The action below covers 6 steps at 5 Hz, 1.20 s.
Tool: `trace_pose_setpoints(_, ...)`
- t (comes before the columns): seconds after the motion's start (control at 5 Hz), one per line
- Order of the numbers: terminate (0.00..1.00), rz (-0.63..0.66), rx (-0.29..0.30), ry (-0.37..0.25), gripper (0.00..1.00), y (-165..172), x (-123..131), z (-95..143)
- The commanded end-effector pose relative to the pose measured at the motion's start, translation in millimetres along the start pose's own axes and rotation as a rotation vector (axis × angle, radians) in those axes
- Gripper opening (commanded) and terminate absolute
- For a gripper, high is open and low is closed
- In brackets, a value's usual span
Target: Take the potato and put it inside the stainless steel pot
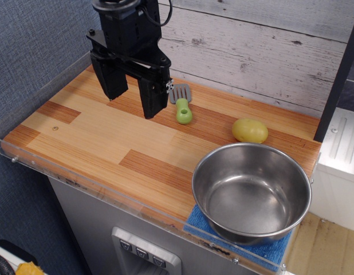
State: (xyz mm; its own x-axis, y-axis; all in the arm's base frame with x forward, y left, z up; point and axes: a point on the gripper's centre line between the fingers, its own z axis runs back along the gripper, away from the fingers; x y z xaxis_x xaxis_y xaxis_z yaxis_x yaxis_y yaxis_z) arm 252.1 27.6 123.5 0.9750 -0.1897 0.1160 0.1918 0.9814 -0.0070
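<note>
Claw [131, 106], fingers apart and empty, hangs over the far left of the bench [108, 143]. Potato [250, 130] lies well to its right, just beyond the pot [251, 193]. Risks: seizing the nearer green spatula [183, 106], or the smooth potato rolling from the grip.

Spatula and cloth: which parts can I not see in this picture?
- Spatula: the end effector hides part of its grey blade.
- Blue cloth: mostly hidden under the pot.
- Arm above the end effector: cut off by the top edge.
</note>
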Motion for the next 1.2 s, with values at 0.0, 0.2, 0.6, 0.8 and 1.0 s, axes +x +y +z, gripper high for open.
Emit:
trace_pose_setpoints(0.0,0.00,0.000,0.000,0.000,1.00,0.0,0.0,0.0)
trace_pose_setpoints(0.2,0.00,-0.078,-0.032,-0.022,1.00,-11.3,31.5,-9.7)
trace_pose_setpoints(0.6,0.00,-0.150,-0.017,-0.053,1.00,-36.7,91.8,-16.1)
trace_pose_setpoints(0.8,0.00,-0.149,0.035,-0.061,1.00,-47.0,109.1,-26.0)
trace_pose_setpoints(1.0,0.00,-0.111,0.058,-0.093,1.00,-51.7,112.9,-44.2)
